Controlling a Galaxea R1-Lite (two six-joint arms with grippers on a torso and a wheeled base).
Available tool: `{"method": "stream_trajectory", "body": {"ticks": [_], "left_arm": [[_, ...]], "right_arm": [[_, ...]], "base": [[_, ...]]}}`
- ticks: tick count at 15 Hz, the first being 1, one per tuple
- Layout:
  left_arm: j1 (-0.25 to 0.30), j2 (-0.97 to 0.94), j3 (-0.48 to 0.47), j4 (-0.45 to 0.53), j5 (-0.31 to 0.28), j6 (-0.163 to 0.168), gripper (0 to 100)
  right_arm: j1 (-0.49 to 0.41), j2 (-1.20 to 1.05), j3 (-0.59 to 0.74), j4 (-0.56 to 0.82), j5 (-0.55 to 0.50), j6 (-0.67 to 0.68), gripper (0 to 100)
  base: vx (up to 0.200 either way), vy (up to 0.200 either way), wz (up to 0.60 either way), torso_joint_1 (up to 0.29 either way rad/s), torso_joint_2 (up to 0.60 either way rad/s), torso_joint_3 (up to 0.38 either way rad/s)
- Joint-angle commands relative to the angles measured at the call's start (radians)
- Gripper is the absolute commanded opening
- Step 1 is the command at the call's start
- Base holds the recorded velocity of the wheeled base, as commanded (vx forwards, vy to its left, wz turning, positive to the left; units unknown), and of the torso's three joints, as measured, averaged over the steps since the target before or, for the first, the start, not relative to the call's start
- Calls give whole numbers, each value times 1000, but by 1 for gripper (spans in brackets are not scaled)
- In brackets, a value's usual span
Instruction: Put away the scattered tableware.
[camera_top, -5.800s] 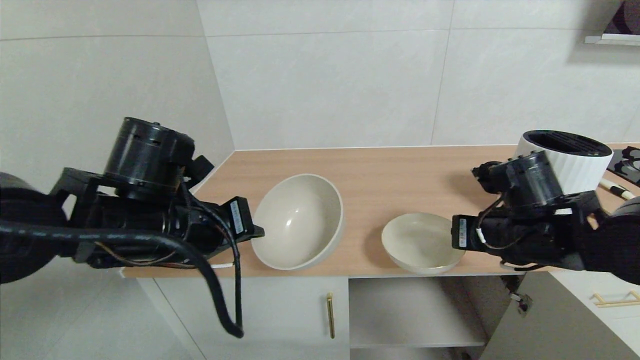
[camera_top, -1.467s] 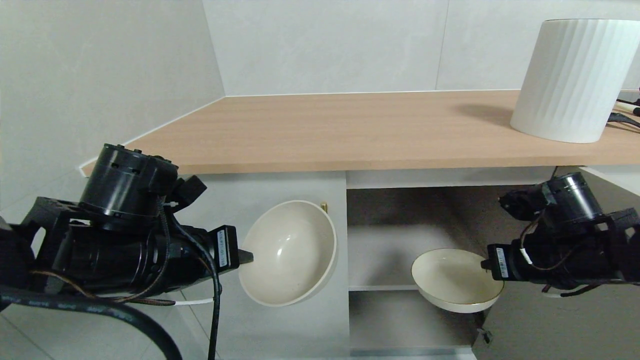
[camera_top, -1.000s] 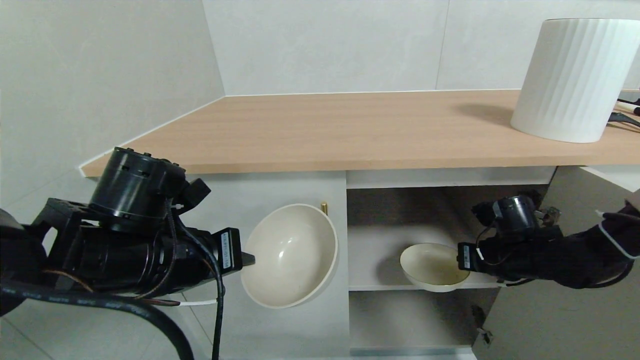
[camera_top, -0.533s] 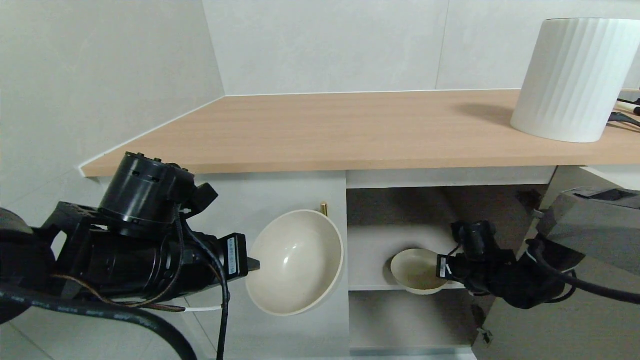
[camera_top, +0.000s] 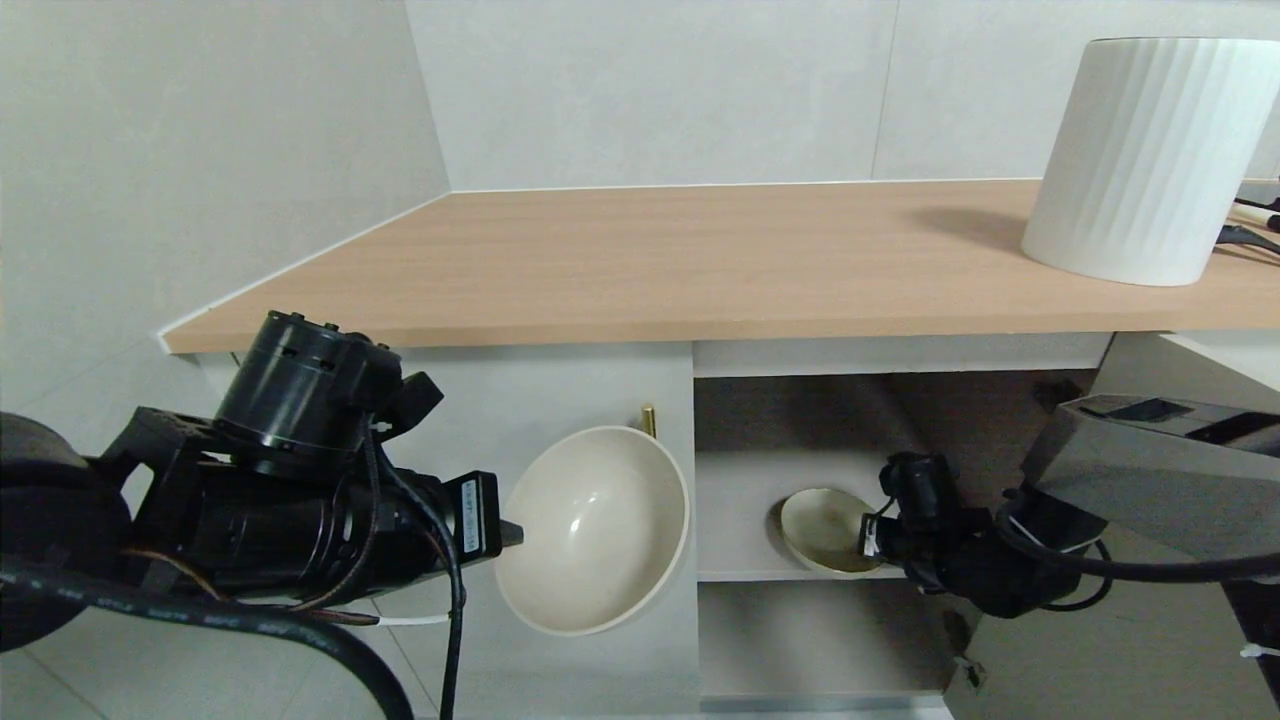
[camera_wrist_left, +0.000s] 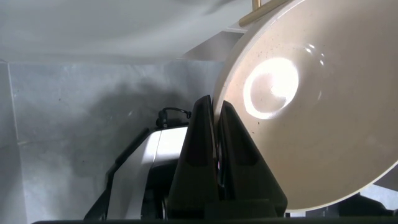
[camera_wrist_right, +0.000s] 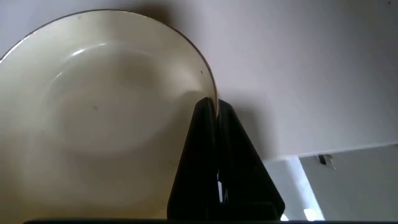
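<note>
A large cream bowl (camera_top: 595, 530) hangs tilted in front of the closed cabinet door, and my left gripper (camera_top: 508, 534) is shut on its rim. The left wrist view has the same large bowl (camera_wrist_left: 311, 106) clamped at its edge by the left gripper (camera_wrist_left: 217, 118). A smaller cream bowl (camera_top: 822, 530) with a thin dark rim sits inside the open cabinet, over the middle shelf (camera_top: 740, 505). My right gripper (camera_top: 868, 540) is shut on its rim, reaching into the cabinet. In the right wrist view the small bowl (camera_wrist_right: 99, 118) is pinched at its edge by the right gripper (camera_wrist_right: 214, 118).
A wooden countertop (camera_top: 680, 260) runs above the cabinet, with a tall ribbed white container (camera_top: 1150, 160) at its right end. The closed door carries a brass handle (camera_top: 648, 418). A lower compartment (camera_top: 820, 640) lies under the shelf. The open cabinet door (camera_top: 1110, 640) stands at the right.
The right arm has carried the small bowl deeper into the cabinet over the shelf. The left gripper and large bowl drifted slightly right and down. Since the oldest frame the camera dropped closer to counter height.
</note>
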Motion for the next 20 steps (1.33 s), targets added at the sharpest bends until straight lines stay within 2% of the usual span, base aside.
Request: {"method": "stream_trajectory", "body": {"ticks": [1,15,20], "left_arm": [[-1,5,0,0,0,-1,0],[1,6,0,0,0,-2,0],[1,6,0,1,1,-2,0]], "right_arm": [[-1,4,-18,1,-10,11,0],[2,23,-84,1,-100,21,0],[4,24,-82,1,-100,17,0]], "base": [[0,0,0,0,0,0],[0,0,0,0,0,0],[0,0,0,0,0,0]]}}
